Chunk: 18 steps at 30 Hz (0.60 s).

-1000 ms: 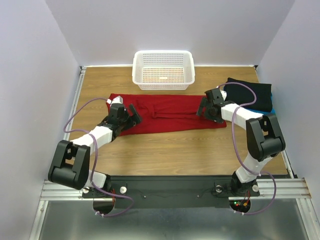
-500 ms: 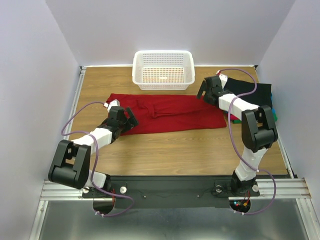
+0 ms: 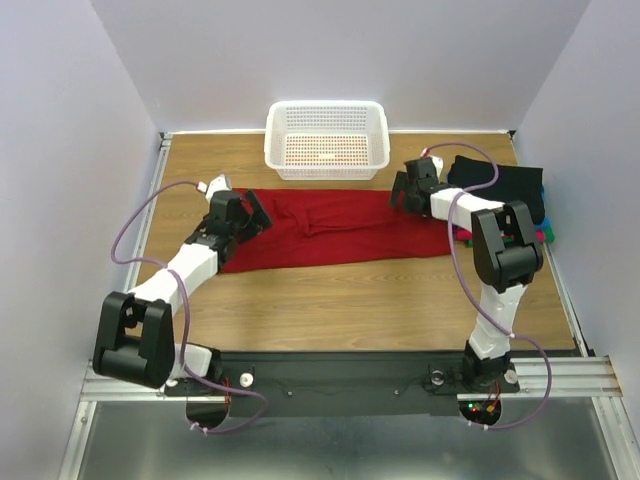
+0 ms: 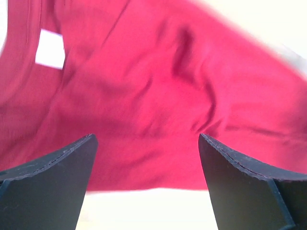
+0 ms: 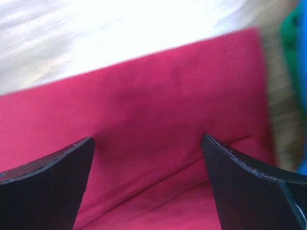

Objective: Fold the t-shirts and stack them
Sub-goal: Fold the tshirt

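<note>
A dark red t-shirt (image 3: pixel 340 228) lies folded lengthwise across the table's middle. Its white neck label (image 4: pixel 50 49) shows in the left wrist view. My left gripper (image 3: pixel 252 212) is open over the shirt's left end, jaws wide, nothing between them; cloth (image 4: pixel 144 110) fills its view. My right gripper (image 3: pixel 402 190) is open over the shirt's far right corner; red cloth (image 5: pixel 144 143) lies under its jaws. A stack of folded shirts sits at the right, black on top (image 3: pixel 505 188), with blue, green (image 5: pixel 293 38) and magenta edges below.
A white perforated plastic basket (image 3: pixel 326 140) stands at the back middle, just behind the red shirt. Grey walls close in the table on three sides. The wooden table (image 3: pixel 340 310) has bare room in front of the shirt.
My left gripper moved back and left to the shirt's left end. My right gripper moved from the shirt's near right edge to its far right corner. The shirt's left end shifted slightly.
</note>
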{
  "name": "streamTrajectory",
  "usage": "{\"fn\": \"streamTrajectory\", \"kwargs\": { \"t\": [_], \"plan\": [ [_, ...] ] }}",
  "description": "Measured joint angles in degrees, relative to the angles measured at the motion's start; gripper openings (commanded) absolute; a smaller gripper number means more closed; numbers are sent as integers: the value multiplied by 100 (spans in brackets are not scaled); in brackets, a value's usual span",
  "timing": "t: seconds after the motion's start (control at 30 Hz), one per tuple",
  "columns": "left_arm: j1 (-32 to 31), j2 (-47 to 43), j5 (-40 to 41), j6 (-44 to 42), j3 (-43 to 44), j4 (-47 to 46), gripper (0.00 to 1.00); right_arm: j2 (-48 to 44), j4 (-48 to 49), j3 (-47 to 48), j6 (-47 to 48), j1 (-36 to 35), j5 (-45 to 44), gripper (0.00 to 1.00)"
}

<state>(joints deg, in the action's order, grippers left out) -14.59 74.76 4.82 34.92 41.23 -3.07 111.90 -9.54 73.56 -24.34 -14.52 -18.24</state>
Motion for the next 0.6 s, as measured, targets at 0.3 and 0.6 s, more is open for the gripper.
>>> {"fn": "streamTrajectory", "kwargs": {
  "t": [0.3, 0.6],
  "plan": [
    [446, 1805, -264, -61, 811, -245, 98, -275, 533, -750, -168, -15, 372, 100],
    [935, 2824, -334, -238, 1781, -297, 93, -2033, 732, -2758, -946, -560, 1139, 100]
  ]
}}
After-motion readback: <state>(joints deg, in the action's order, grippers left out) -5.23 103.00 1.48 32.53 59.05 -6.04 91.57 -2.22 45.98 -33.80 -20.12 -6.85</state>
